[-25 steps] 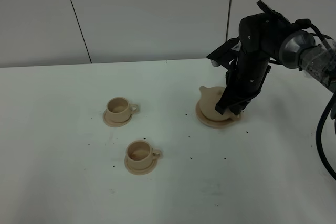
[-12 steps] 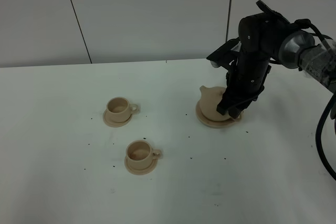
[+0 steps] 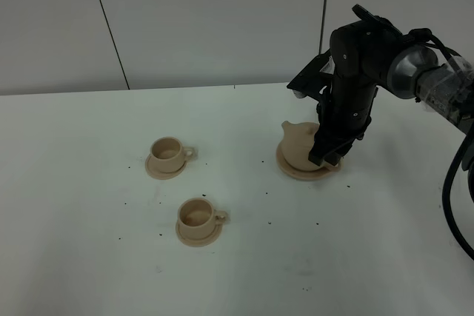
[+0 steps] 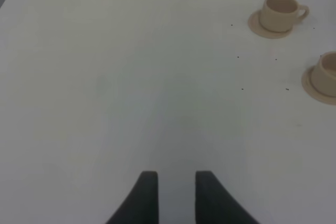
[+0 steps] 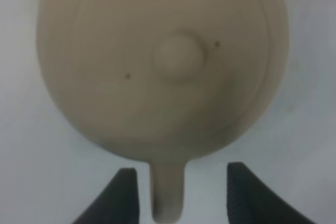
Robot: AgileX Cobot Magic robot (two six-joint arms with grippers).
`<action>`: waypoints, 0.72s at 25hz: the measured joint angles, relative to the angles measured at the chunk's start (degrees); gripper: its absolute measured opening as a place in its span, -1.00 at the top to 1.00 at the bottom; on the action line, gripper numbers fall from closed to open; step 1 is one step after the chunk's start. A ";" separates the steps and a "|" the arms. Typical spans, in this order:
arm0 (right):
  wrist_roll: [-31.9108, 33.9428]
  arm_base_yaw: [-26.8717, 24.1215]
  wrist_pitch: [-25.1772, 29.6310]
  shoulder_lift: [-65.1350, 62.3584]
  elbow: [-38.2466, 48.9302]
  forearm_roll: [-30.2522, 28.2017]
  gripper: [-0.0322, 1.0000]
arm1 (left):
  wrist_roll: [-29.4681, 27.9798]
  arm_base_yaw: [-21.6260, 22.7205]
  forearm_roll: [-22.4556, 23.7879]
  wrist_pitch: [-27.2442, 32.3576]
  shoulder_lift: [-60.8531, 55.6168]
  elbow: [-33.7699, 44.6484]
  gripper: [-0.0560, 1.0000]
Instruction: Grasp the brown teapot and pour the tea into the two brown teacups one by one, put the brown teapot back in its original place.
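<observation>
The brown teapot (image 3: 297,141) sits on its wide tan saucer (image 3: 296,172), spout towards the far left. My right gripper (image 3: 329,158) is down at the pot's right side. In the right wrist view the gripper (image 5: 181,182) is open, its fingers (image 5: 126,192) on either side of the pot's loop handle (image 5: 168,195) and not touching it; the teapot's lid (image 5: 177,59) fills the view. The two brown teacups stand on small saucers, one further back (image 3: 169,152) and one nearer (image 3: 198,214). My left gripper (image 4: 175,182) is narrowly open and empty above bare table, with both cups (image 4: 278,13) (image 4: 325,74) well ahead of it.
The white table (image 3: 89,257) carries scattered dark specks around the cups and the pot. A grey panelled wall (image 3: 207,20) rises behind the table's far edge. The right arm's cable (image 3: 452,190) hangs at the right side.
The right arm has leaned slightly left at its upper part, with the gripper still at the teapot's handle. The teapot and cups have not moved.
</observation>
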 joint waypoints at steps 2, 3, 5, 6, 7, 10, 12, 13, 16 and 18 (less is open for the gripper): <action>0.00 0.00 -0.21 0.47 0.00 -0.17 0.20 | 0.00 0.00 0.00 0.00 0.00 0.00 0.43; -0.12 0.00 -0.32 0.74 0.00 -0.30 0.20 | 0.00 0.00 0.00 0.00 0.00 0.00 0.43; -0.24 0.00 -0.33 1.60 0.00 -0.32 0.20 | 0.00 0.00 0.00 0.00 0.00 0.00 0.43; -0.30 0.00 -0.51 1.87 0.00 -0.37 0.21 | 0.00 0.00 0.00 0.00 0.00 0.00 0.43; -0.35 0.00 -0.72 1.94 0.00 -0.40 0.22 | 0.00 0.00 0.00 0.00 0.00 0.00 0.43; -0.40 0.05 -0.50 1.94 -0.58 -0.90 0.26 | 0.00 0.00 0.00 0.00 0.00 0.00 0.43; -0.40 0.05 0.01 1.94 -1.46 -1.19 0.28 | 0.00 0.00 0.00 0.00 0.00 0.00 0.43; -0.40 0.05 0.13 1.94 -1.81 -1.31 0.28 | 0.00 0.00 0.00 0.00 0.00 0.00 0.43; -0.48 0.05 0.17 1.94 -2.66 -1.43 0.28 | 0.00 0.00 0.00 0.00 0.00 0.00 0.43; -0.60 0.05 0.26 1.94 -2.71 -1.43 0.28 | 0.05 0.00 0.00 0.00 0.00 0.00 0.43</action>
